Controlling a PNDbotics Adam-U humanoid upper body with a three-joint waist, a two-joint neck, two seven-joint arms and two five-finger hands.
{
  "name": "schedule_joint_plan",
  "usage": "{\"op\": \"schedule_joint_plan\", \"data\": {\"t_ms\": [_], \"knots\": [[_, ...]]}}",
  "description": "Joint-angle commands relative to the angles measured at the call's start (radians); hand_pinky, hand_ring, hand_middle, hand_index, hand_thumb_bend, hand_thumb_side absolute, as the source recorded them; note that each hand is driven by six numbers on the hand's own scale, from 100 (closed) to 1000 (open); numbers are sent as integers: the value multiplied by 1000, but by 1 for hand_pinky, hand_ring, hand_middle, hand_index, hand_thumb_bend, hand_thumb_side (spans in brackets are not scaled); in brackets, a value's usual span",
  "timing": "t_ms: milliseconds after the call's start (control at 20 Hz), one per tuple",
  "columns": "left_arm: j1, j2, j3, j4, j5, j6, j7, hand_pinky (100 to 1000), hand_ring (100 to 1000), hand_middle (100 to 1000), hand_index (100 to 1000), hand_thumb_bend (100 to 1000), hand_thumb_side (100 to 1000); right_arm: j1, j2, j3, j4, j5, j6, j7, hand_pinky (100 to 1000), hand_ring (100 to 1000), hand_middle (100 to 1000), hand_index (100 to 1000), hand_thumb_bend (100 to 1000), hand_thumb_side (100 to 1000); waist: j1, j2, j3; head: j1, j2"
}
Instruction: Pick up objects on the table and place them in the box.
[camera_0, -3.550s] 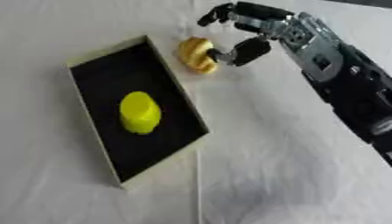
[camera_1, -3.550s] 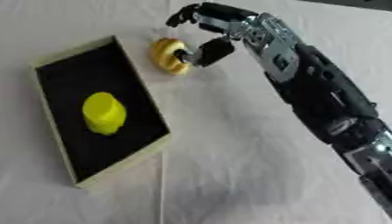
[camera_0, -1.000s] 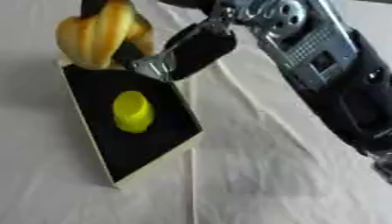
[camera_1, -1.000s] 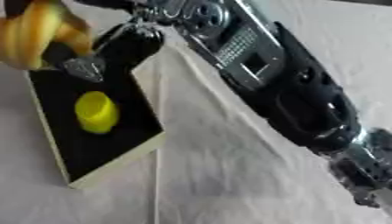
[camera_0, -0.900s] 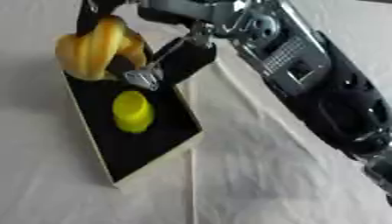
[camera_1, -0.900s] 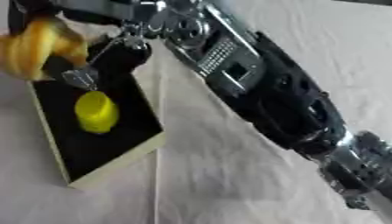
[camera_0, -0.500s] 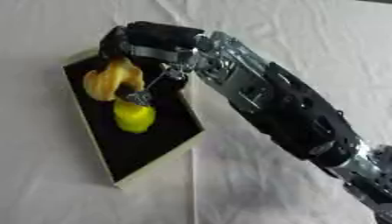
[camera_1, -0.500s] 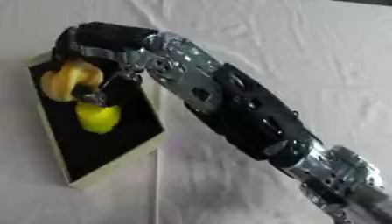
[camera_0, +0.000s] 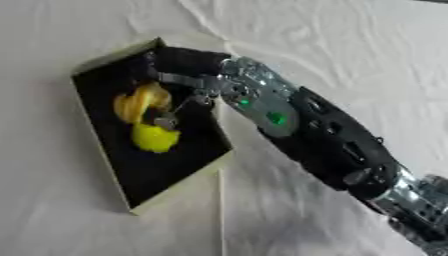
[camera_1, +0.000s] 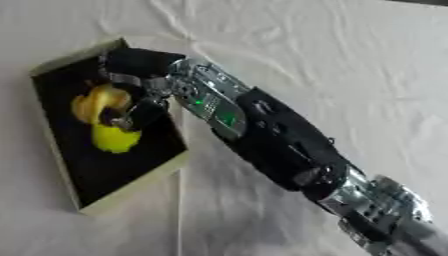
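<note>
Left eye view: your right hand (camera_0: 179, 70) is inside the box (camera_0: 103, 62), fingers curled around the orange object (camera_0: 140, 101), right above the yellow object (camera_0: 155, 138). Release remains. No other loose objects visible on the table (camera_0: 350, 55).

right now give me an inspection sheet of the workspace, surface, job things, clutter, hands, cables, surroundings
surface: table under a creased white cloth.
job's things: open box with a black inside, lying askew at the left; a yellow object lies inside it; an orange-yellow object is over the box's inside, just above the yellow one, at the right hand.
clutter: nothing seen.
hands: right hand reaches into the box, fingers curled at the orange-yellow object; whether it rests on the box floor cannot be told. left hand not in view.
cables: nothing seen.
surroundings: only the cloth shows.
</note>
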Motion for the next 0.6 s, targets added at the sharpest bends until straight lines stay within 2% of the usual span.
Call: {"op": "schedule_joint_plan", "data": {"t_ms": [50,100,200,300,450,600], "knots": [[-1,11,2,-16,4,2,-6,878,833,800,897,100,648,-6,-6,1,1,20,-16,8,823,797,676,776,100,100,9,-18,-1,-1,-7],[-1,10,2,-16,4,3,-7,879,833,800,898,100,648,-8,-6,-1,-1,23,-19,8,872,871,794,887,291,295,9,-19,-1,-1,-8],[0,10,-1,-16,5,7,-11,879,833,800,898,100,649,-13,-12,-12,-24,43,-36,-8,871,865,784,889,334,352,9,-20,-3,0,-9],[1,9,-1,-16,6,10,-14,879,832,800,898,100,650,-13,-18,-23,-39,70,-43,-31,877,871,791,898,337,394,8,-21,-3,0,-10],[2,7,-2,-16,7,13,-19,879,832,799,898,100,651,-11,-22,-33,-54,100,-49,-61,877,871,790,898,340,396,8,-22,-5,0,-10],[2,6,-3,-16,8,17,-23,879,832,798,899,100,652,-13,-26,-50,-83,94,-44,-77,883,875,793,906,310,396,9,-23,-7,0,-11]]}}
